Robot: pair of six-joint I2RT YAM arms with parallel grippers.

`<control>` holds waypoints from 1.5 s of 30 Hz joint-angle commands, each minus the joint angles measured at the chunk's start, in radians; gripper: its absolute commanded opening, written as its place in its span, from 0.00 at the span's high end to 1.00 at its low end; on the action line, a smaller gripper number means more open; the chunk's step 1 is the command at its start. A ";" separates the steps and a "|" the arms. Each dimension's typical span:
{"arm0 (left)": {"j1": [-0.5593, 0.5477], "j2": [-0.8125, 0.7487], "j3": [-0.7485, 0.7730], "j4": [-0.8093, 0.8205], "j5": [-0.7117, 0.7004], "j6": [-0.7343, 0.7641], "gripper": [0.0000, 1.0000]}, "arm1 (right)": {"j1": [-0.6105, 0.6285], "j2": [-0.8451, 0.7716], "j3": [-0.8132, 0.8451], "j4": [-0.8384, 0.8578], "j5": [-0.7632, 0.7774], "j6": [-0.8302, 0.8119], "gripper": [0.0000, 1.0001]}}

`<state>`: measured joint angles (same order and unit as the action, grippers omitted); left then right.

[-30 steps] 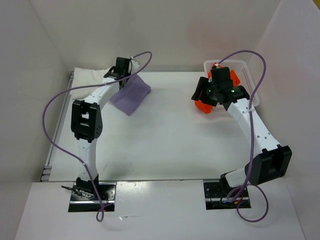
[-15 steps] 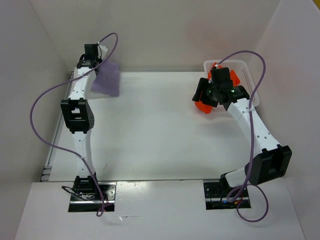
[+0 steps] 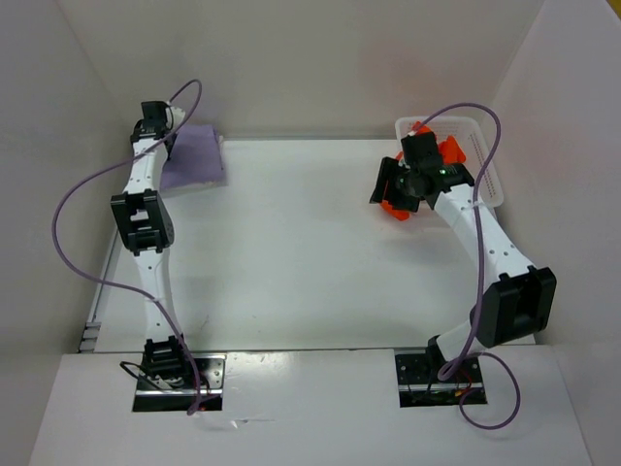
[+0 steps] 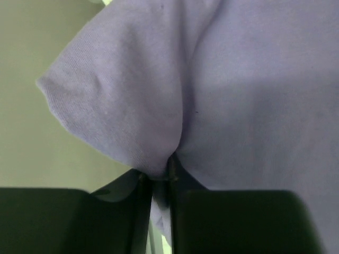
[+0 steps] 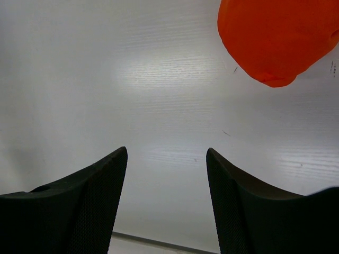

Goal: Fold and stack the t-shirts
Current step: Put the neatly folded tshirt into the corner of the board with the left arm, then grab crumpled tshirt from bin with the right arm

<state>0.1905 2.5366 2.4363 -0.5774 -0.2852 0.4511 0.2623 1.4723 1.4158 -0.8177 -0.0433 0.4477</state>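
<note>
The left arm is stretched almost straight from its base at the near edge, running up the left side of the tabletop (image 3: 310, 252) with its dark elbow block about halfway along and the wrist reaching into the far-left corner by the wall. There the left pincer (image 3: 155, 120) is clenched on the lavender t-shirt (image 3: 194, 159). In the left wrist view the two dark fingers stand nearly together with a fold of the purple cloth pinched in the narrow slit between them, and the cloth bulges outward beyond the tips. From above, that shirt appears as a compact folded patch in the far-left corner, just right of the forearm; whether it lies fully flat cannot be told. The right arm leans outward from its base to an elbow near the right wall, then angles back and leftward, so the wrist hangs beside the near-left corner of the white mesh basket (image 3: 487, 160). The right pincer (image 5: 167, 153) is released, its fingers spread apart over bare white surface with nothing between them. The orange t-shirt (image 3: 396, 208) shows on the tabletop just under that wrist and again inside the basket. In the right wrist view a rounded lump of it sits ahead and to the right of the fingers, apart from them.
</note>
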 commanded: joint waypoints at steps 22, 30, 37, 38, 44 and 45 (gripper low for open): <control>0.044 0.015 0.375 -0.120 -0.040 -0.147 0.01 | -0.050 0.238 0.386 -0.109 0.278 -0.033 0.00; 0.020 -0.474 -0.105 -0.104 0.485 -0.203 0.01 | -0.231 0.700 0.787 -0.208 0.290 -0.043 0.00; -0.118 -0.743 -0.649 0.044 0.486 -0.209 0.01 | -0.264 0.804 0.824 -0.221 0.212 -0.063 0.00; -0.131 -0.743 -0.666 0.044 0.500 -0.209 0.01 | -0.264 0.804 0.795 -0.221 0.203 -0.063 0.00; -0.140 -0.776 -0.741 0.034 0.483 -0.198 0.01 | -0.284 0.737 0.638 -0.106 0.161 -0.052 0.58; -0.149 -0.786 -0.741 0.034 0.483 -0.198 0.01 | -0.297 0.694 0.621 -0.066 0.151 -0.037 0.62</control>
<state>0.0376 1.7847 1.6817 -0.5766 0.1871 0.2581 -0.0109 2.2681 2.0907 -0.9489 0.1249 0.3744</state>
